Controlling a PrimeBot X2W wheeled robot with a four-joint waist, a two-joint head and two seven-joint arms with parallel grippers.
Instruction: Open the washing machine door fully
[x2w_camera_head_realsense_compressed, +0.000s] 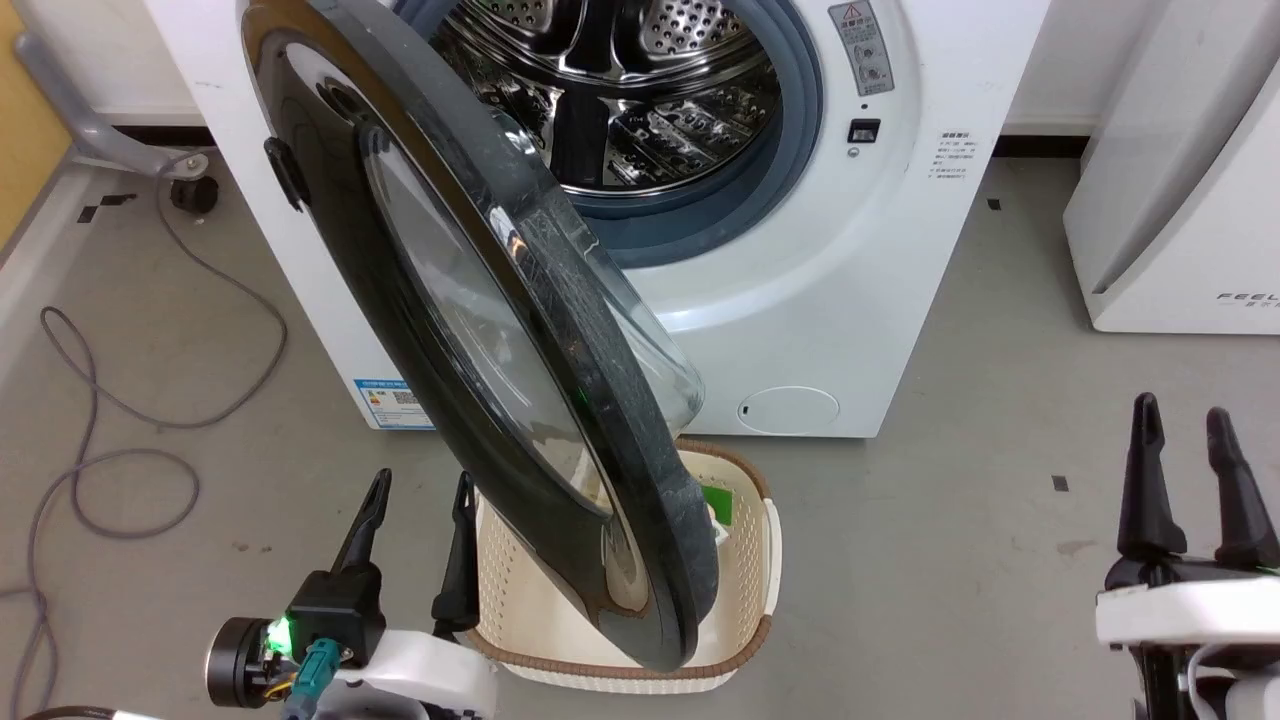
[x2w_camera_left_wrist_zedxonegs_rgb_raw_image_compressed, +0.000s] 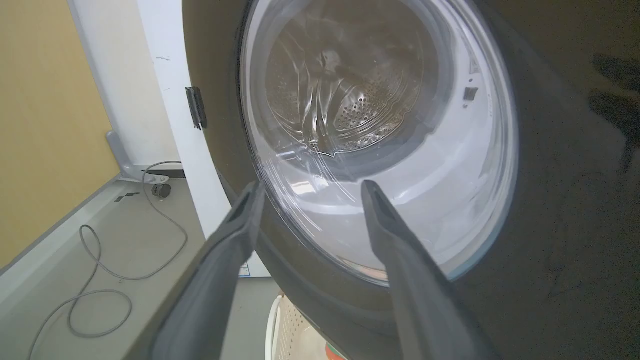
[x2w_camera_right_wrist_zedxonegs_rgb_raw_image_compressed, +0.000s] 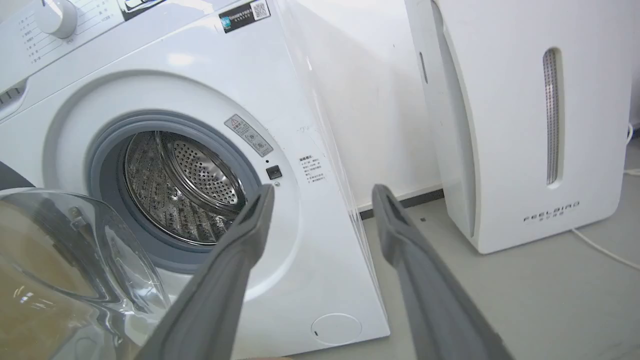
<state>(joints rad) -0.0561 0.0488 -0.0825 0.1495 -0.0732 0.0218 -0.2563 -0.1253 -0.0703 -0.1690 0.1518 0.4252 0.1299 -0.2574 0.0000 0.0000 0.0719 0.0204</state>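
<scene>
Left gripper: long dark tapered fingers, black base, white wrist shell, green light, teal plug. Right gripper: same dark fingers, white shell, white cable

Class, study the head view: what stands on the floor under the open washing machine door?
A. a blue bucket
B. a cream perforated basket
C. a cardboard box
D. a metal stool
B: a cream perforated basket with a brown rim stands on the grey floor, directly beneath the lower edge of the washing machine door.
</scene>
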